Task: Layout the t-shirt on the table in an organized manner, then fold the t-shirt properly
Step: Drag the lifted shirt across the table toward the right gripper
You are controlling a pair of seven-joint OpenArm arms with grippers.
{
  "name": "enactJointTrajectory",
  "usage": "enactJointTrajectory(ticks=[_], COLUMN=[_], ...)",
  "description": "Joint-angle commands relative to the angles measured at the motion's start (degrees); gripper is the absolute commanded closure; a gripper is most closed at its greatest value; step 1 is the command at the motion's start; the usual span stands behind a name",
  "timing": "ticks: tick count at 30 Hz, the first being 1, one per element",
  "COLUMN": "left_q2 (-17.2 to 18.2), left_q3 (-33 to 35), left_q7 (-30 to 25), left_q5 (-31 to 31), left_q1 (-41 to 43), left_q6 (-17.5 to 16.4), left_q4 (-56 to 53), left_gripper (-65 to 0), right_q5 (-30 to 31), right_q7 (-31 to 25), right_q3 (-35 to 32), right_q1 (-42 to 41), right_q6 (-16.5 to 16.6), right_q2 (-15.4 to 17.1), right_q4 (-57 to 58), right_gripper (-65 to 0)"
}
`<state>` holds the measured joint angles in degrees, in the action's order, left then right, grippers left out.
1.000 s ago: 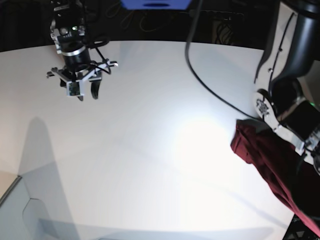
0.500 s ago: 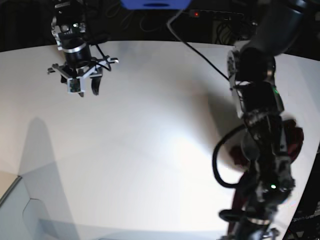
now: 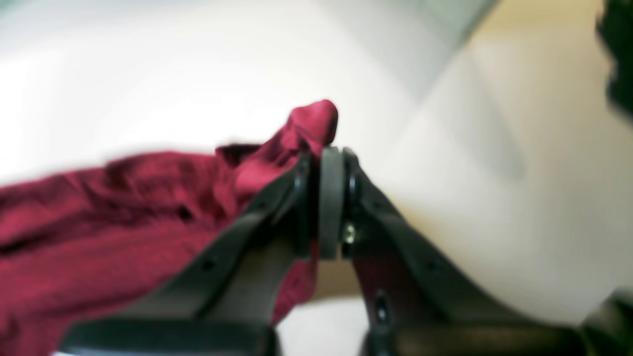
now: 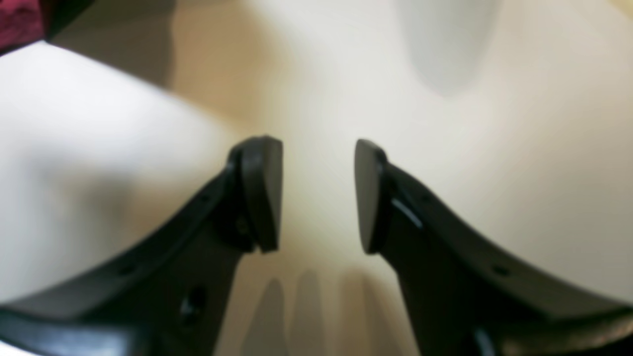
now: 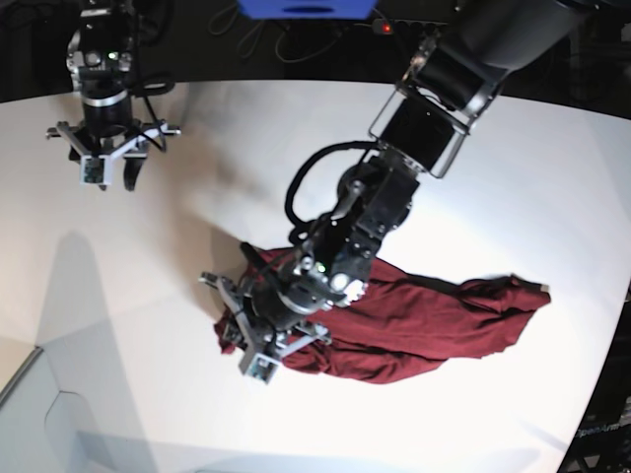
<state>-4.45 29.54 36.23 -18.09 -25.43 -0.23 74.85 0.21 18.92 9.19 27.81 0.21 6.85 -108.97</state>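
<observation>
The dark maroon t-shirt lies crumpled in a long band across the white table, from the centre to the right edge. My left gripper reaches in from the upper right and sits at the shirt's left end. In the left wrist view the left gripper is shut, and a fold of the t-shirt bunches up at its tips. My right gripper hovers at the far left, well apart from the shirt. The right gripper is open with nothing between its fingers.
The left arm stretches diagonally over the table's middle with a black cable looped beside it. The table's curved back edge meets a dark background. A corner of the front edge shows at the lower left.
My left arm has swung from the table's right edge to its centre, pulling the t-shirt onto the table with it. The right gripper has drifted left and slightly back.
</observation>
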Motion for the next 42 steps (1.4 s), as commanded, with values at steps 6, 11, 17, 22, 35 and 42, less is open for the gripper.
enactJointTrajectory(ticks=[6,11,17,22,35,42], left_q2=[-1.84,-2.10,1.59,7.13,13.90,13.81], left_q3=[2.68,2.59,-0.31,-11.21,-22.81,-24.31], left_q7=[-1.81,-1.81,-1.81,-1.81,-2.60,-10.95], left_q5=[-0.24,-0.24,-0.16,-0.16,-0.16,0.02], left_q1=[1.83,4.73,8.16,11.14,16.51,16.07], left_q6=[0.01,0.01,0.45,0.10,0.19,0.36], left_q4=[-0.96,1.41,15.30,16.71,7.57,0.80], left_gripper=[-15.0,-29.2,-31.2,-31.2,-31.6,-31.6], right_q5=[0.01,0.01,0.10,0.10,0.10,0.10], right_q7=[-1.38,-1.38,-1.38,-1.38,-1.38,-1.47], right_q3=[3.95,4.39,4.04,3.95,-1.41,-1.76], right_q1=[-0.60,-1.92,-2.27,-4.47,-6.85,-7.73], right_q6=[0.01,0.01,0.10,0.10,0.10,0.10], right_q2=[0.49,0.49,0.49,0.49,0.40,0.40], right_q4=[-0.97,-0.97,-0.88,-0.88,1.50,5.45], right_gripper=[-25.2,-25.2,-25.2,-25.2,-25.2,-25.2])
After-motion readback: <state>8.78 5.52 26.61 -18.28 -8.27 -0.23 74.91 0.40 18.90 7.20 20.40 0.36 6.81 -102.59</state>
